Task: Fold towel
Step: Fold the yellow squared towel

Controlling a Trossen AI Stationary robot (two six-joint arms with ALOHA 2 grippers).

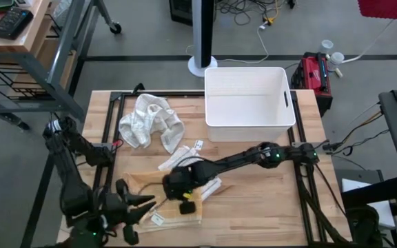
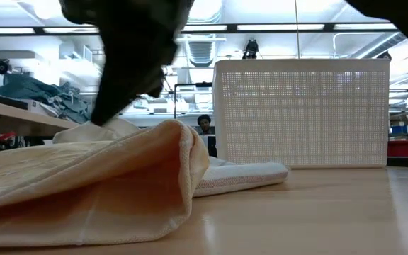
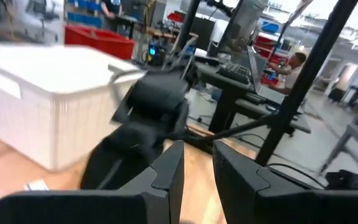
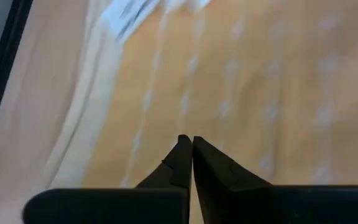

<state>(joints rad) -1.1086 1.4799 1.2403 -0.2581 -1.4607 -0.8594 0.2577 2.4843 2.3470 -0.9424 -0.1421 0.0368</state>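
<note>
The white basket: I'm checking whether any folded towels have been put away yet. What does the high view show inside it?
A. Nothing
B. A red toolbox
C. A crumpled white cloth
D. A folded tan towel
A: in the high view the white basket shows only its bare floor, while the crumpled white cloth lies on the table beside it.

Towel (image 1: 158, 187): tan, flat at near edge — right gripper (image 1: 185, 204) above it
Basket (image 1: 281, 116): white, far side
</note>
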